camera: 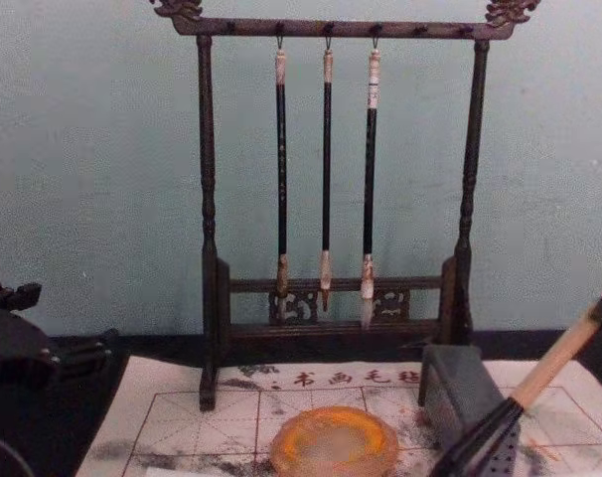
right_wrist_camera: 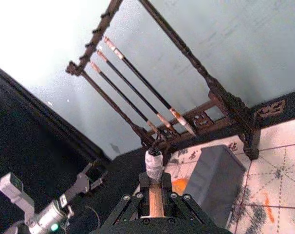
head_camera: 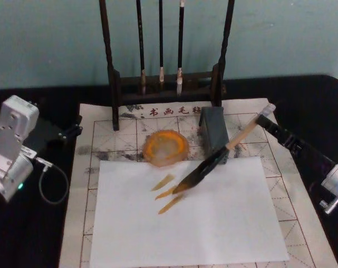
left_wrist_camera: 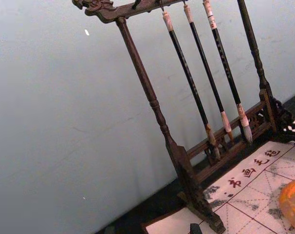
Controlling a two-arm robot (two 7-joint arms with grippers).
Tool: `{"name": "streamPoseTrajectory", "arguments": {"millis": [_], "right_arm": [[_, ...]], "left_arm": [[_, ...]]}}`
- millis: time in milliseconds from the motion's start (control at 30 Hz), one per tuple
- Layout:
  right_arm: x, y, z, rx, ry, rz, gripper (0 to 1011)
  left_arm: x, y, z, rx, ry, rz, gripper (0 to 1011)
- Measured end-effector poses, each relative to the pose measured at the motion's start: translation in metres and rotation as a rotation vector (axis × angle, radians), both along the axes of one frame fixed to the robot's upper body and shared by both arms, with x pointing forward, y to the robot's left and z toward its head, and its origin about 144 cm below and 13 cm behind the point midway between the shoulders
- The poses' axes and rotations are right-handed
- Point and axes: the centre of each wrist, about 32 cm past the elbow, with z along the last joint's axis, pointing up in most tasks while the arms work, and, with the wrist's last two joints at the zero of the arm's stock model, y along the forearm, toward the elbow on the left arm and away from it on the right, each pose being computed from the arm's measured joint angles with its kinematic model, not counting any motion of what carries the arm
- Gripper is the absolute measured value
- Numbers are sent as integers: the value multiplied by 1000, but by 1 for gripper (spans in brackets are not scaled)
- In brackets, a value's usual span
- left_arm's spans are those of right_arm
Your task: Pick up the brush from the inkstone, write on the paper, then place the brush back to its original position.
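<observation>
- Nearest the robot, a plain white sheet (head_camera: 213, 223) lay on the red-gridded paper (head_camera: 110, 139), with three orange-brown strokes (head_camera: 163, 182) toward the sheet's far left.
- The brush (head_camera: 213, 161) slanted over the sheet, its dark tip at the middle stroke. Whether the tip touched could not be told.
- The right gripper (head_camera: 268, 118), over the paper's far right corner, was clamped on the brush's white-wrapped top end.
- With the grip so far from the bristles, small wrist turns would likely swing the tip widely. The stroke seemed to call for a slow, even drag, light pressure and a constant tilt.
- The handle passed just beside the grey block (head_camera: 213, 129), and the inkstone (head_camera: 166, 148) sat at the sheet's far edge. Pulling toward the near edge would keep clear of both.
- The left gripper (head_camera: 73, 131) sat parked, fingers apart, by the paper's far left corner.
</observation>
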Motion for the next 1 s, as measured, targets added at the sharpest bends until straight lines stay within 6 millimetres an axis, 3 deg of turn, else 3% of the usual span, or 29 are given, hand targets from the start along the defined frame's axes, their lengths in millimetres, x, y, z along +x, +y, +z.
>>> {"name": "streamPoseTrajectory", "arguments": {"millis": [1000], "right_arm": [[4, 16, -7, 88, 29, -69, 164]], "left_arm": [[0, 0, 0, 0, 0, 0, 1001]]}}
